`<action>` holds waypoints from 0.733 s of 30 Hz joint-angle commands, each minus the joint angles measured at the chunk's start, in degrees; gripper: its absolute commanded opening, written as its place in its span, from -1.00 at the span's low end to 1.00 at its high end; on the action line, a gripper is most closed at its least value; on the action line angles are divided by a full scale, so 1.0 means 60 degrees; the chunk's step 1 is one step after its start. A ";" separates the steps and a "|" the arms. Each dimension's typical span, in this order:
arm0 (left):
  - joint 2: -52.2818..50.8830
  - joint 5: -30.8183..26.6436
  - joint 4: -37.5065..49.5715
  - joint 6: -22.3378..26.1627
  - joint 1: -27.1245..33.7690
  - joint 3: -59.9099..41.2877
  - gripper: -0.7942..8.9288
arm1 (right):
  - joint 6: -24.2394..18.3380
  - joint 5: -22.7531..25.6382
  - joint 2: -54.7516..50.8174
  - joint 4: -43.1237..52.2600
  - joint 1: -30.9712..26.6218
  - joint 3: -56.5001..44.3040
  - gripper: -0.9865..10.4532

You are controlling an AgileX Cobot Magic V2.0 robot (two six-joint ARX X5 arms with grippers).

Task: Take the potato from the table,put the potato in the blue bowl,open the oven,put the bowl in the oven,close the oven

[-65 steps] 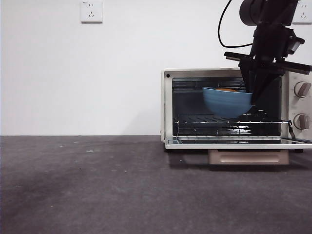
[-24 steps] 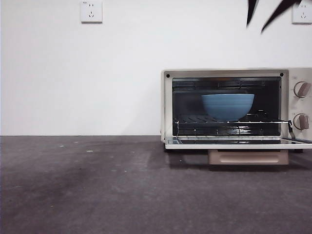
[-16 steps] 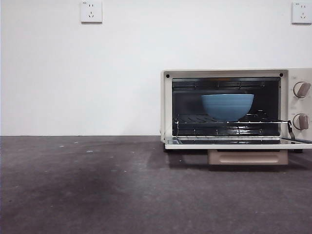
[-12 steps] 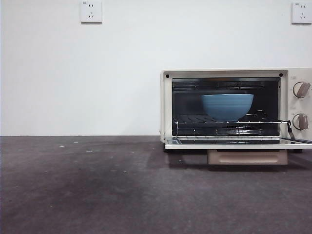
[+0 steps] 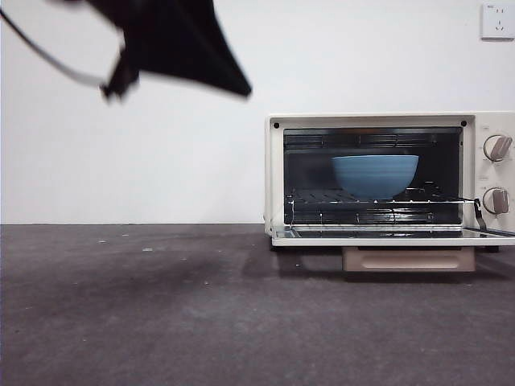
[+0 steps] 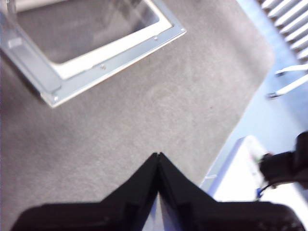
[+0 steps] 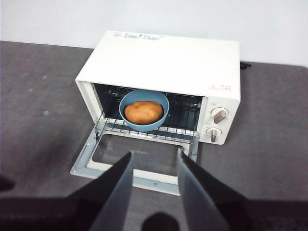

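Note:
The cream-white oven [image 5: 386, 119] stands at the right on the dark grey table [image 5: 161, 305], with its door [image 5: 394, 239] folded down flat. On the wire rack inside sits the blue bowl [image 5: 376, 173], free of any gripper. From high up and well back, the right wrist view shows the oven [image 7: 163, 62], the bowl [image 7: 144, 127] and the orange-brown potato [image 7: 143, 111] lying in it. My right gripper [image 7: 154, 153] is open and empty. My left gripper [image 6: 158, 156] is shut and empty, above the table beside the door's corner [image 6: 115, 55]. A blurred dark arm [image 5: 173, 40] crosses the front view's top left.
Two knobs [image 5: 499, 147] sit on the oven's right side, and the beige bar handle [image 5: 409, 259] hangs under the lowered door. A wall socket [image 5: 496, 20] is at the top right. The left wrist view shows the table's edge with white objects [image 6: 240, 178] beyond it.
The gripper that held the bowl in the oven let go and rose out of the front view, leaving the bowl on the rack. A dark arm has now swung in at the top left.

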 commanded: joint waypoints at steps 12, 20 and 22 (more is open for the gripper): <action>0.3606 0.1872 0.2597 -0.3056 0.1443 -0.0058 -0.85 | 0.0004 0.0007 -0.1042 -0.1071 0.0011 -0.0025 -0.72; 0.4473 0.1657 0.3548 -0.4258 0.1439 -0.0036 -0.85 | 0.0025 -0.0004 -0.1133 -0.1115 0.0011 -0.0033 -0.73; 0.4539 0.1373 0.3636 -0.4448 0.1439 -0.0033 -0.85 | 0.0025 -0.0004 -0.1133 -0.1115 0.0011 -0.0040 -0.77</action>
